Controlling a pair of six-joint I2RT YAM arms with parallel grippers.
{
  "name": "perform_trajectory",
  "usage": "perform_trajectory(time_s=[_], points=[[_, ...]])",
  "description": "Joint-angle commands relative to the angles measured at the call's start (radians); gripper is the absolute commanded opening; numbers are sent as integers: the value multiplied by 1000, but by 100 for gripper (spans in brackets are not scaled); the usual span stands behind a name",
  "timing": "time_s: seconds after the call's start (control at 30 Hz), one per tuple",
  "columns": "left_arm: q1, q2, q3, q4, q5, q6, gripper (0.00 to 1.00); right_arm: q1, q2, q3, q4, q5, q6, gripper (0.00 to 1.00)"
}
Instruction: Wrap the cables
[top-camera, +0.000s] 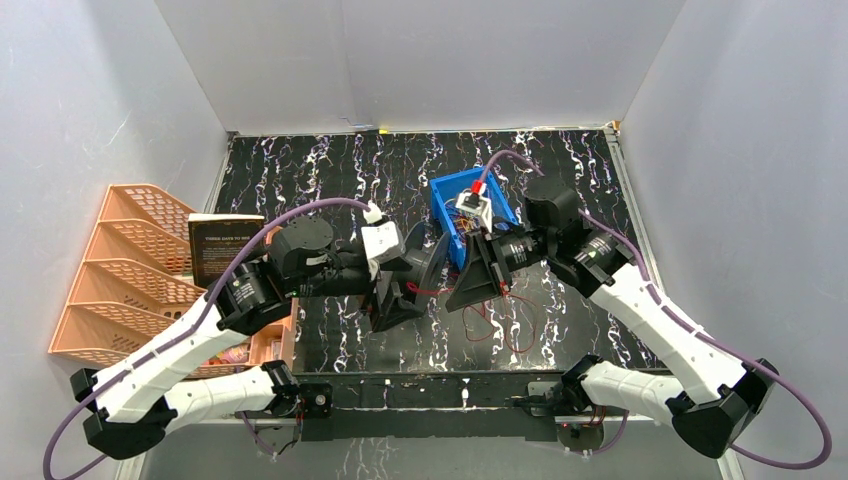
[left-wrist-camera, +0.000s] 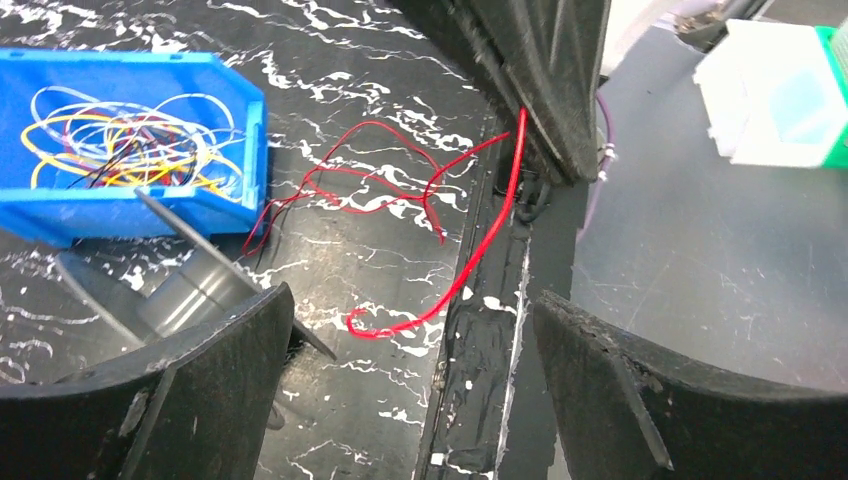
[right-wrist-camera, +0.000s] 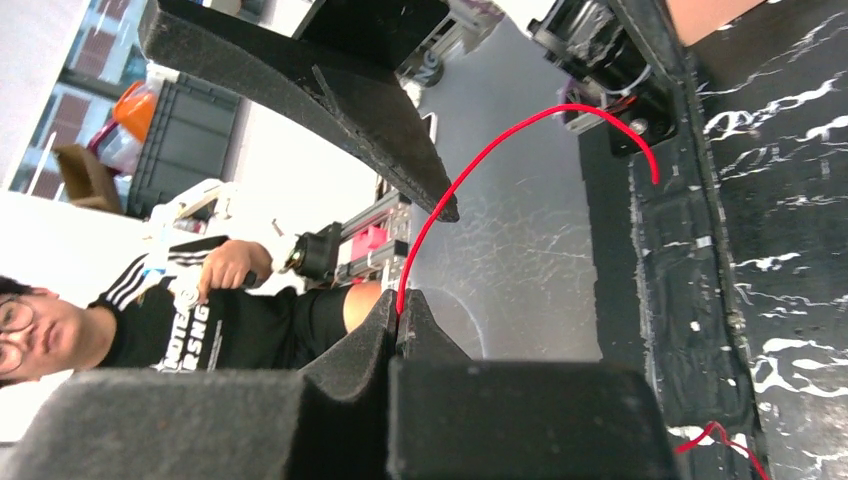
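The black, white-veined marbled surface (top-camera: 330, 180) fills the top view, which alone shows both arms meeting over its middle and a peach lattice plastic rack (top-camera: 120, 270) far out behind the left gripper (top-camera: 395, 300). A blue plastic bin (left-wrist-camera: 130, 215) with straight walls sits just behind the right gripper (right-wrist-camera: 400, 305). From the left wrist it lies ahead and to the left of the left gripper. That view looks most closely into the bin, where the cables (left-wrist-camera: 120, 135) lie as a loose nest of hair-thin yellow, orange, red and dark loops. The left gripper stands spread wide, its two dark, matte, wedge-shaped fingers (left-wrist-camera: 230, 340) apart with nothing between them but the surface. The right gripper's foam-like black fingers are pressed together, pinching one red strand (left-wrist-camera: 480, 250) at their tips, which only the right wrist view shows plainly. There the strand rises from the pinch, curves in a smooth arc past the tip of one left finger and bends down over the surface's edge. From the left wrist, its long axis runs from the right gripper's tip toward the left gripper along that edge. It ends in a small hook in the air just ahead of the spread fingers. Thinner red loops sprawl between the hook and the bin, limp and flat on the surface.
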Motion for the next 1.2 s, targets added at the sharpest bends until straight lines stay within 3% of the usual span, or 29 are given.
perform_trajectory(time_s=[0.0,0.07,0.2,0.43,0.57,0.73,0.83,1.17], points=[[3,12,40,36,135,65,87,40,-6,-33,177,-93,84,0],[3,32,51,26,160,79,83,45,-1,-25,177,-90,82,0],[2,51,58,-8,197,92,62,46,-5,-2,157,-72,56,0],[3,62,42,19,280,27,0,46,0,52,-39,45,-109,0],[3,63,13,85,298,-71,0,46,-32,80,-91,175,-193,6],[3,22,-96,257,266,-266,0,46,-116,56,-24,292,-239,32],[3,-10,-162,361,260,-369,0,46,-148,45,-13,318,-274,39],[3,-56,-325,698,335,-595,0,46,-183,0,-41,302,-299,45]])
